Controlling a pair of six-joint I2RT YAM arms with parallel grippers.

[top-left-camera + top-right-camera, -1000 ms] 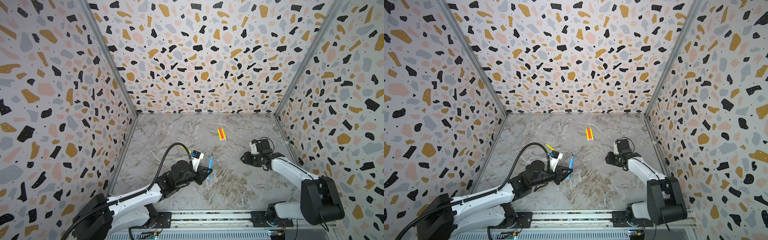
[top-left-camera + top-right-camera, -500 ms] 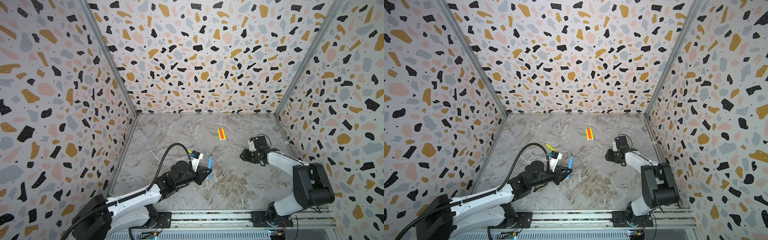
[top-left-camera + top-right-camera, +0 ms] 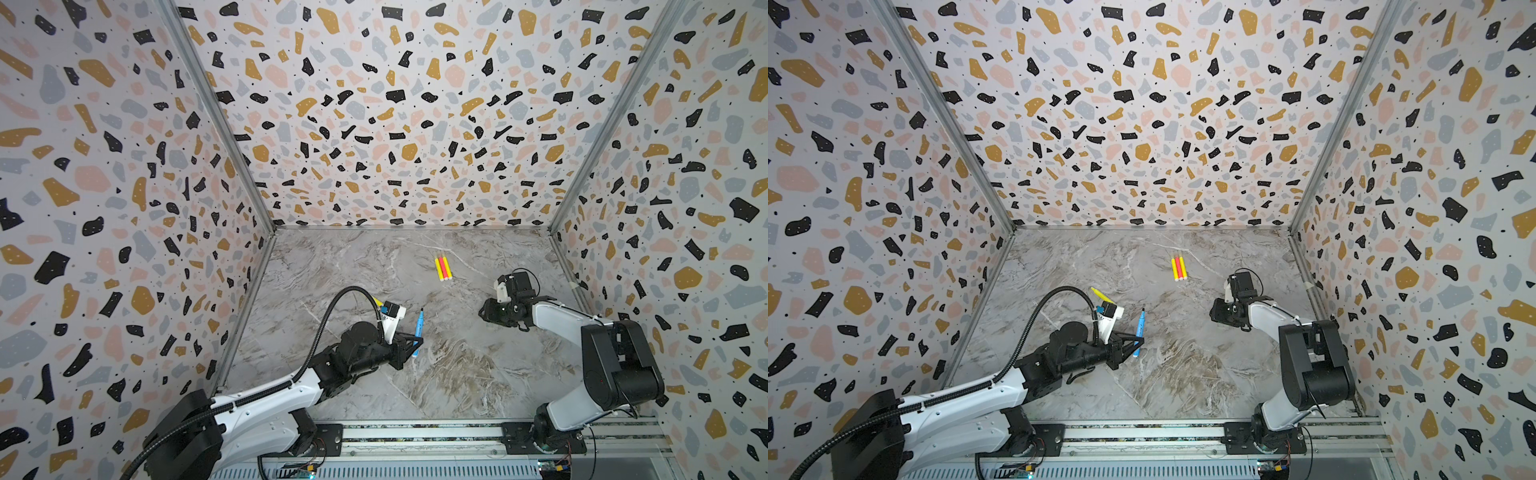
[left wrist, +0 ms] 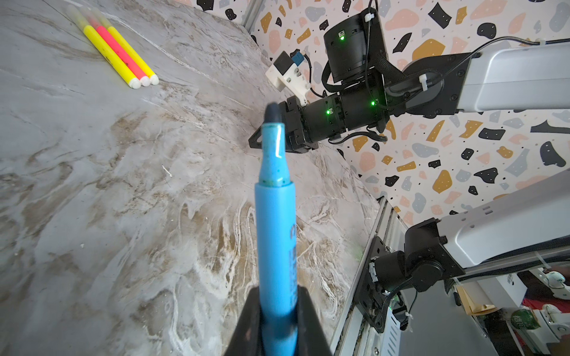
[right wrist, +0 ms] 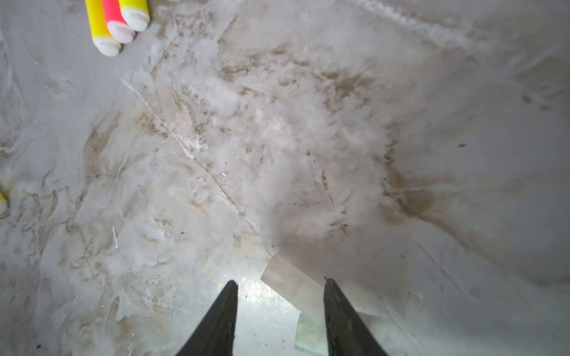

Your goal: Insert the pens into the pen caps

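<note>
My left gripper (image 3: 417,341) (image 3: 1139,343) (image 4: 277,296) is shut on the lower barrel of the blue pen (image 3: 419,328) (image 3: 1139,326) (image 4: 276,222). The pen's bare dark tip points away from the gripper, above the table. My right gripper (image 3: 484,311) (image 3: 1214,311) (image 5: 279,282) is low over the table at the right, open. A clear pen cap (image 5: 287,277) lies slanted between its fingers, close to one of them. Three capped pens (image 3: 442,268) (image 3: 1177,268) (image 4: 123,55), yellow, pink-red and yellow, lie side by side at the back centre. Another yellow pen (image 3: 1101,295) lies behind the left wrist camera.
The marble tabletop (image 3: 457,374) is walled by terrazzo-patterned panels on three sides. A metal rail (image 3: 415,432) carrying both arm bases runs along the front edge. The left arm's black cable (image 3: 328,316) loops above the table.
The right arm's elbow and upper links swung in towards its base while its gripper stayed low near the same spot. The left arm and the blue pen have not moved.
</note>
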